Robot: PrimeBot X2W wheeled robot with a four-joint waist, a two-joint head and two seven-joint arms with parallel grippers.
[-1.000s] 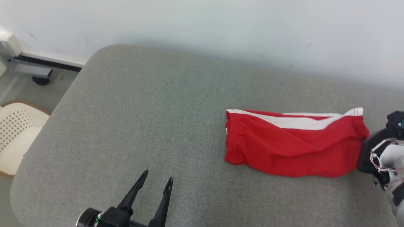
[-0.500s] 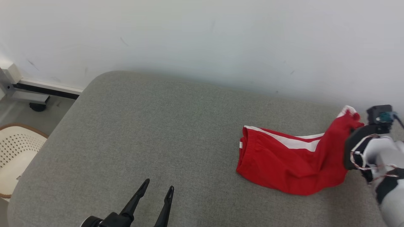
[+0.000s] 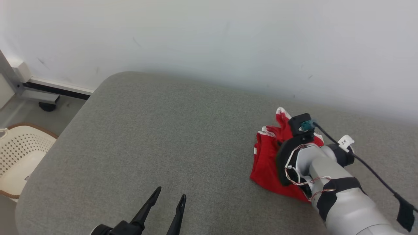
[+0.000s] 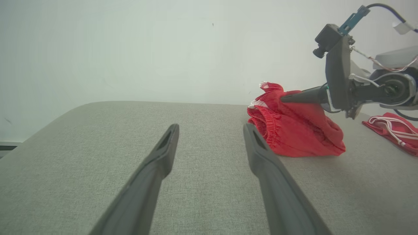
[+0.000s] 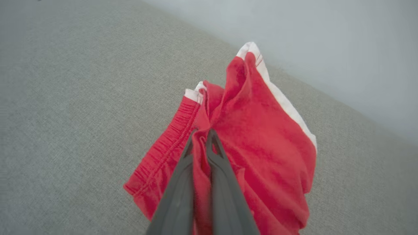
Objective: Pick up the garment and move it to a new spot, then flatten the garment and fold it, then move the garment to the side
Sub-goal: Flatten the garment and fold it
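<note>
The garment is a pair of red shorts (image 3: 266,160) with white side stripes, lying on the grey cushioned surface (image 3: 163,130) at the right. One end is folded up and over toward the elastic waistband (image 5: 169,143). My right gripper (image 5: 201,133) is shut on the red fabric, holding the lifted end above the rest (image 4: 294,130). In the head view the right wrist covers much of the shorts. My left gripper (image 3: 169,195) hangs open over bare cushion near the front edge, well left of the shorts, its fingers (image 4: 163,153) apart with nothing between them.
A white wall (image 3: 209,39) runs behind the cushion. Another red piece with white cord (image 4: 392,127) lies further right in the left wrist view. A perforated cream basket (image 3: 19,153) stands on the floor at the left, beside a grey baseboard fitting (image 3: 39,94).
My right gripper has carried the right end of the shorts up and leftward over the waistband end, doubling the garment. The head camera has also shifted. The left gripper stays open in place.
</note>
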